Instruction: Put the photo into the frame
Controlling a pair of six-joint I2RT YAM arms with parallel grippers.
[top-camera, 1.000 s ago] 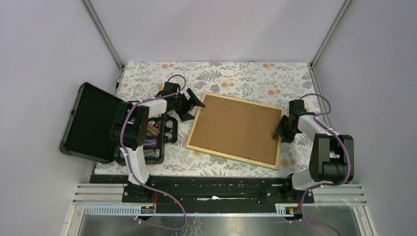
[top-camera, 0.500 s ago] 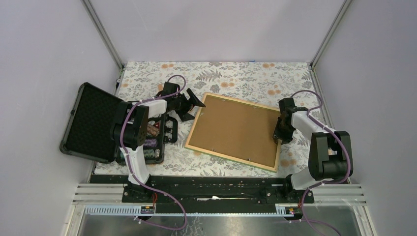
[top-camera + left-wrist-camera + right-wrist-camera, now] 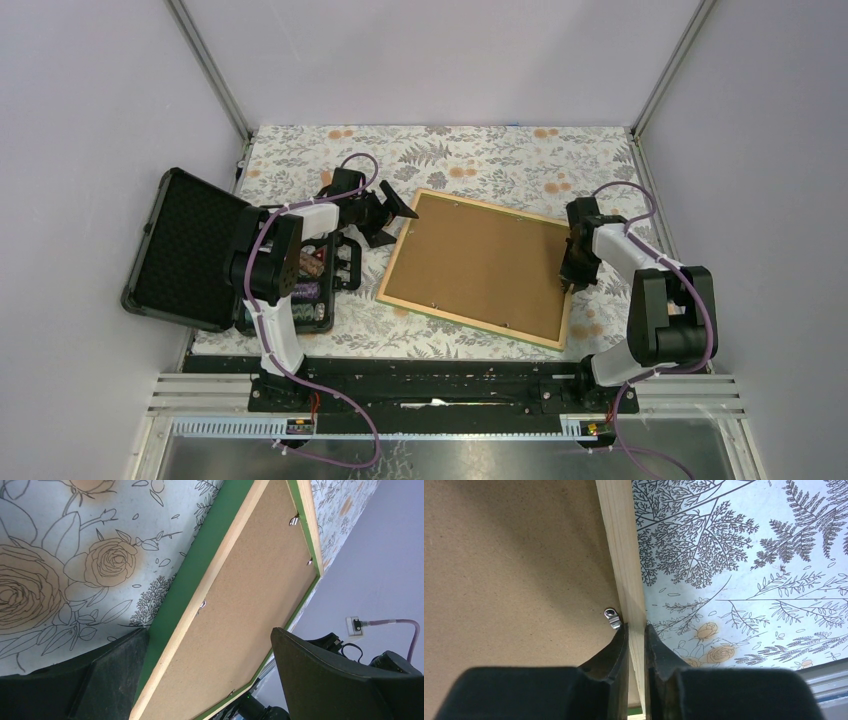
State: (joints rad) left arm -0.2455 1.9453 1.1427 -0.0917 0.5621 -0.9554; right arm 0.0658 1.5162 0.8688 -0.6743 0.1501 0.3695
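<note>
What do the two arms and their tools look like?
The left arm and right arm have white links between black joint housings, with a purple cable looped along each. The left tool and right tool each have two black fingers.

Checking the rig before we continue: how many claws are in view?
2. The left claw stands open near the frame's far-left corner. The right claw is shut on the frame's right edge. None seems hidden.

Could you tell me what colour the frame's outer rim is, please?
Green; the frame shows it best in the left wrist view.
</note>
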